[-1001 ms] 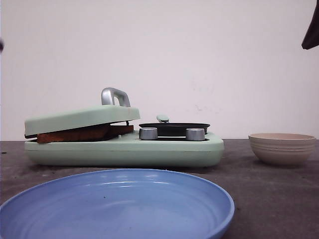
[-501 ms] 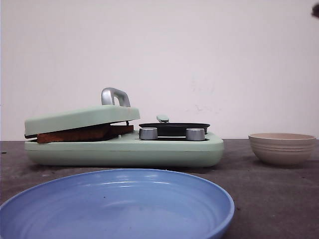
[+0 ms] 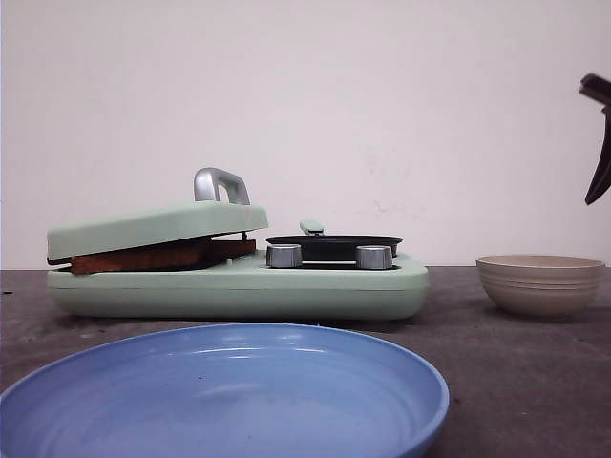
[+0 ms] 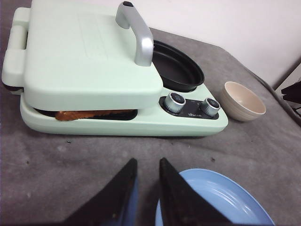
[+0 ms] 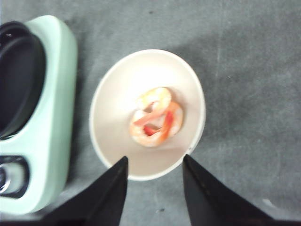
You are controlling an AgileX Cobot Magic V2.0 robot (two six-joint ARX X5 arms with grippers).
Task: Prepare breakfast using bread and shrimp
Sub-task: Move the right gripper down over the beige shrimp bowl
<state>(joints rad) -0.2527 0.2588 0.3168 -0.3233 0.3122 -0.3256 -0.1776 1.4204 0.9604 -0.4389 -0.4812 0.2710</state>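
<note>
Grey bench (image 3: 516,382), bare between plate and bowl. Mint-green breakfast maker (image 3: 239,286) at the back left, lid (image 4: 89,56) resting tilted on the bread (image 3: 143,256), toasted crust edge showing in the gap; black pan (image 3: 334,246) just beside. Blue plate (image 3: 220,391) at the near edge. Beige bowl (image 5: 146,114) right, close beside the maker, shrimp (image 5: 156,117) curled inside. Right hand (image 5: 153,188) above the bowl, fingers apart, holding nothing. Left hand (image 4: 146,188) over the plate rim, fingers slightly apart, apparently empty.
</note>
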